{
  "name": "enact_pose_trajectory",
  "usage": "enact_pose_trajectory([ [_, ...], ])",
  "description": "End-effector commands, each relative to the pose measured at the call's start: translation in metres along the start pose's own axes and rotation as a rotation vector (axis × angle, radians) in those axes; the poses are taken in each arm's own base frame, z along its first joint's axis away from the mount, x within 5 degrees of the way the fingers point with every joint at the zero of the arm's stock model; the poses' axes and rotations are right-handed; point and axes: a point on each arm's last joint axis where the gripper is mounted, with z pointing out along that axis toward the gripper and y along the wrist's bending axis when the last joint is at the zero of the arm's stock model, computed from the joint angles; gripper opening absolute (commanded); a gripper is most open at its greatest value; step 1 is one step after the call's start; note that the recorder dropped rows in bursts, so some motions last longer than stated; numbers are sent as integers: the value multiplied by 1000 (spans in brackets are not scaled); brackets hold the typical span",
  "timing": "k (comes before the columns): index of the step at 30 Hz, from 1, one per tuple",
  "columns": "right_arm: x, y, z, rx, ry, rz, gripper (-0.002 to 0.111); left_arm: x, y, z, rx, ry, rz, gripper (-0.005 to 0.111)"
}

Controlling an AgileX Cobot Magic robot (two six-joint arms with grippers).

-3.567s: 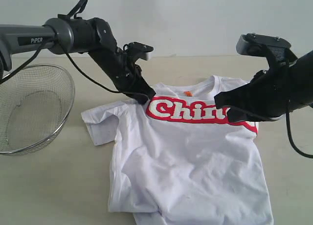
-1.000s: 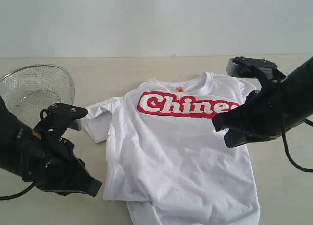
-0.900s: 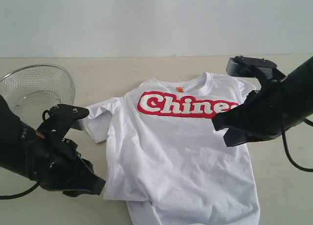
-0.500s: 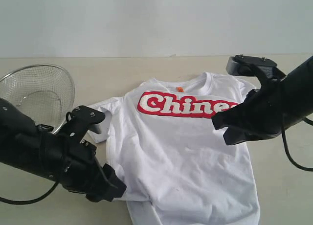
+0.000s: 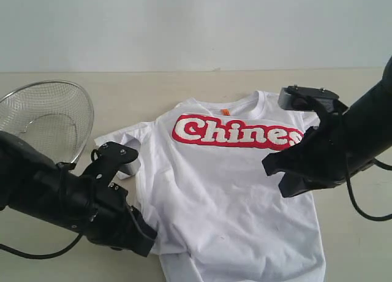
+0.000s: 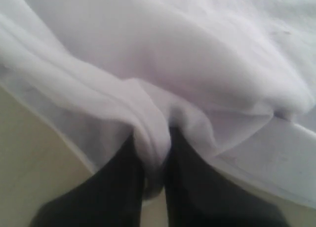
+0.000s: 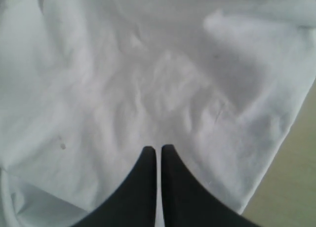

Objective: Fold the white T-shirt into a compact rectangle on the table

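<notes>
Left gripper (image 5: 146, 240) down low at the table (image 5: 184, 89), closed almost fully on the white T-shirt (image 5: 226, 190). Pinched between its two dark fingers (image 6: 116, 192), in the left wrist view, a bunched fold of the white T-shirt (image 6: 197, 54) (soft and out of focus, yet plainly squeezed in the narrow gap). Spread ahead of that left gripper (image 6: 157, 160) and to either side of it: loose white cloth, draped in ridges, with a strip of bare table (image 6: 29, 153) just beside one finger. Grip taken at the shirt's side edge, toward the hem. Behind the left gripper's arm, well apart from the fingertips, a round wire-mesh basket (image 5: 43, 119), upright on the table. Right gripper (image 5: 278, 175) shut, fingers pressed together with only a hairline between them, nothing caught there. Directly under and ahead of this right gripper (image 7: 158, 153): the wrinkled front of the white T-shirt (image 7: 148, 64), flat on the table (image 7: 296, 153). Hovering over the cloth, not touching it. Near the right gripper, on its collar side, red-and-white lettering (image 5: 236, 132) across the chest, and past that a small orange neck tag (image 5: 225, 112). Between the two grippers, the shirt's body, face up, rumpled, with a doubled-over corner at the hem just beside the left gripper.
</notes>
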Motion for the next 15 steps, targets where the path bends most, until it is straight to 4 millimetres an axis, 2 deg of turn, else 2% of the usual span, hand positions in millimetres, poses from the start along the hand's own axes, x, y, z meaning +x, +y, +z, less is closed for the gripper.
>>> enact_pose_trajectory([
  [1,3,-1,10,-24,53,-6,0,-5,-8,0,68,-7,-1,4],
  [7,3,-1,12,-32,62,-13,0,-12,-21,-3,205,-7,-14,4],
  [15,2,-2,13,-27,56,-26,0,-21,-28,-20,207,-53,-32,4],
])
